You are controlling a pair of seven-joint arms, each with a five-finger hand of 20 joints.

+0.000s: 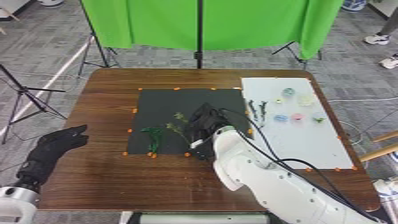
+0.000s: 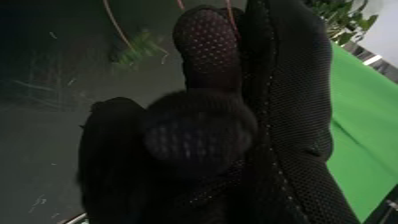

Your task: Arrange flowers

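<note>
Holding my right hand [image 1: 207, 121] over black mat [image 1: 164, 102], presumably for leafy sprig [image 1: 177, 130] placement (can't tell openness or grip).

No readable text | labels: none legible | numbers, signs: none

Brown table [image 1: 105, 110]. Beyond table: green cloth [image 1: 258, 22]. Left of table: black tripod [image 1: 24, 90]. Around table: grey carpet [image 1: 355, 92]. Right of table: pale wooden bars [image 1: 380, 152].
</note>
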